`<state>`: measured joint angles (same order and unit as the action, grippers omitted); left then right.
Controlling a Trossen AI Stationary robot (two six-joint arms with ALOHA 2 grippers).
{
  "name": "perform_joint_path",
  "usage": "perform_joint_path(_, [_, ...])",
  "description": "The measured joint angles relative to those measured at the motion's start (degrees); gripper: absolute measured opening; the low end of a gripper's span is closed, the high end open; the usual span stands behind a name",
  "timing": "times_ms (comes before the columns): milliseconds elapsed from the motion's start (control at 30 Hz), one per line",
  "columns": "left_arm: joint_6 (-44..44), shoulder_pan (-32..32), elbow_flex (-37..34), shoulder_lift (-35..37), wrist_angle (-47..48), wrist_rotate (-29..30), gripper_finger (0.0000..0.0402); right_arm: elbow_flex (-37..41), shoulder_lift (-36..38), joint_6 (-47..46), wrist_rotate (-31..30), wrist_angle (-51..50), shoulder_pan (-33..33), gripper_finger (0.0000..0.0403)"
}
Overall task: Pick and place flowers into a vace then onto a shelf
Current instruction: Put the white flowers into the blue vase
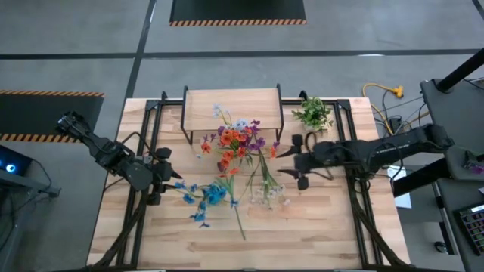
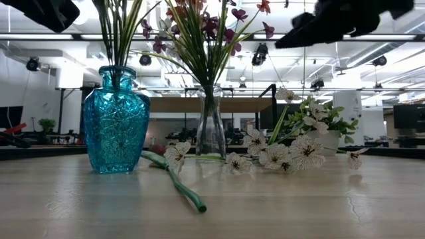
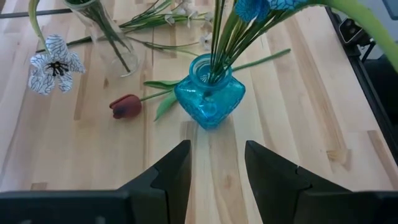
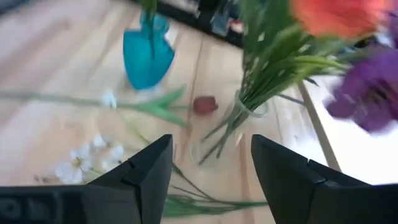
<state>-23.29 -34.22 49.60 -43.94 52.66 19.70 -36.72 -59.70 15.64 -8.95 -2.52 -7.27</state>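
Note:
A blue glass vase (image 3: 209,102) stands on the table and holds blue-bloomed stems; my left gripper (image 3: 217,149) hovers open just short of it, on its left side (image 1: 168,177). A clear glass vase (image 4: 229,132) holds orange-red and purple flowers (image 1: 238,142); my right gripper (image 4: 211,144) is open above the table to its right (image 1: 291,162). White flowers (image 2: 279,156) and a long green stem (image 2: 180,184) lie flat on the table. A red bud (image 3: 126,106) lies between the vases. The shelf (image 1: 233,106) stands at the far edge.
A leafy potted plant (image 1: 312,113) stands at the far right, beside the shelf. A loose white bloom (image 3: 55,62) shows near the clear vase. Black frame rails (image 1: 361,204) run along both table sides. Bare planks lie along the near edge (image 1: 242,253).

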Motion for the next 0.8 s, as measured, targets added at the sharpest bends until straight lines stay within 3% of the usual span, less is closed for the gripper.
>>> perform_joint_path(433, [-0.74,0.0,0.0,-0.17,-0.13,0.36,0.0134,-19.14,-21.07,22.74,-0.04,-25.17,0.02,0.0205])
perform_joint_path(667, [-1.27,0.02,0.0,-0.19,-1.19,1.68,0.0134,-26.95,-31.38,30.01,-0.25,-31.02,0.02,0.0205])
perform_joint_path(800, [-1.27,0.02,0.0,-0.17,-1.57,1.7,0.0134,-31.48,-36.42,30.67,-4.24,-38.76,0.0,0.0205])
